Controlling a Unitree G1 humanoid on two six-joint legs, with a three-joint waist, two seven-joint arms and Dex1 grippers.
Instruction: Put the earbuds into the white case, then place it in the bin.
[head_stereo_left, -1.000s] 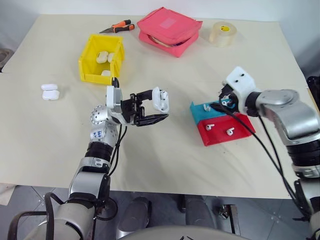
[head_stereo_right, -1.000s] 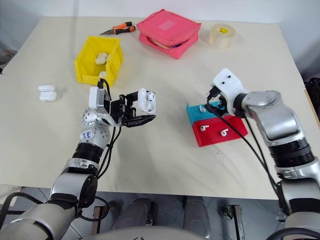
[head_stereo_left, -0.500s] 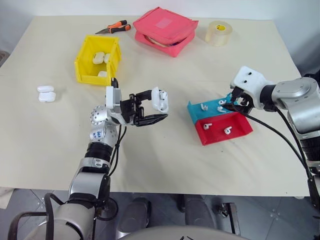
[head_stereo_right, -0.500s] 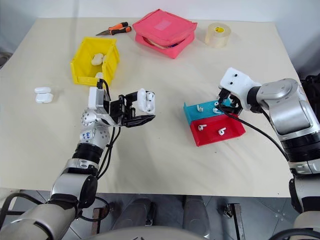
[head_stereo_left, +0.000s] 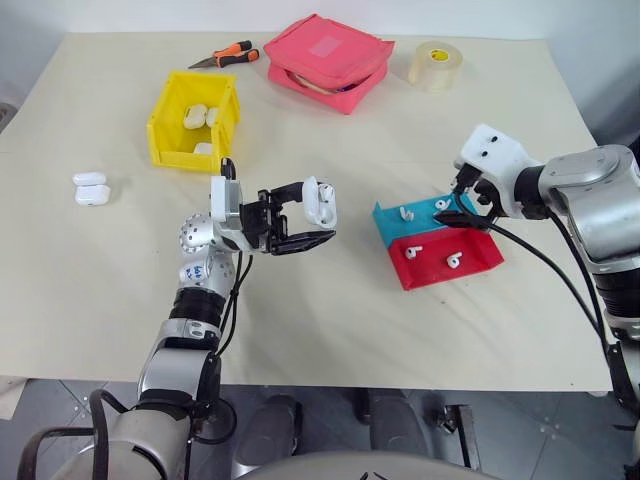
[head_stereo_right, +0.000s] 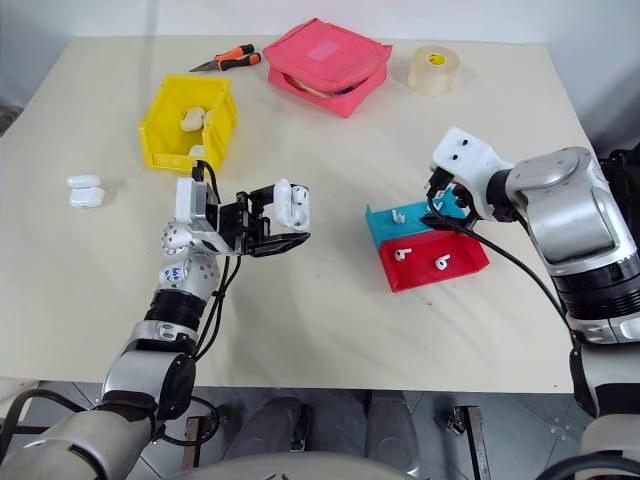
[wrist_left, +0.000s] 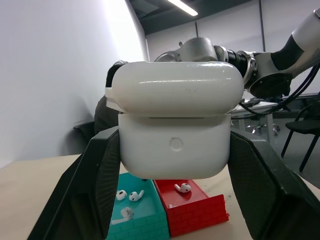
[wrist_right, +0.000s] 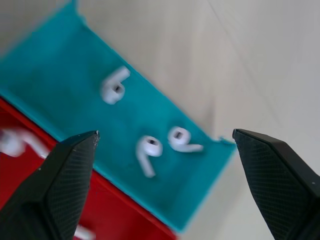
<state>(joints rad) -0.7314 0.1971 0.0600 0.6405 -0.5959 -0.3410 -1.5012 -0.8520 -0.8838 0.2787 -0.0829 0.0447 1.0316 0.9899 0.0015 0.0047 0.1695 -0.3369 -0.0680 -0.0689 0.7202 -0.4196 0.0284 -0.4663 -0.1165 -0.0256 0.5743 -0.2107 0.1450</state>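
My left gripper (head_stereo_left: 320, 213) is shut on the white case (head_stereo_left: 321, 201), held above the table's middle with its lid ajar; the case (wrist_left: 175, 125) also looms close in the left wrist view. My right gripper (wrist_right: 165, 137) hangs open just above the teal tray (head_stereo_left: 386, 222), its black fingers (wrist_right: 60, 180) standing wide apart with nothing between them. Three earbuds (wrist_right: 147, 150) lie loose in the teal tray. Two more earbuds (head_stereo_left: 455, 261) lie in the red tray (head_stereo_left: 478, 250) beside it. The yellow bin (head_stereo_left: 163, 128) stands at the far left with several white cases inside.
One look-alike white case lies open near the table's left edge. At the far side lie a pink zip pouch (head_stereo_left: 335, 55), a roll of tape (head_stereo_left: 435, 65) and an orange-handled tool (head_stereo_left: 232, 53).
My right gripper has opened wider and tipped downward over the teal tray. The left gripper and the case have stayed still.
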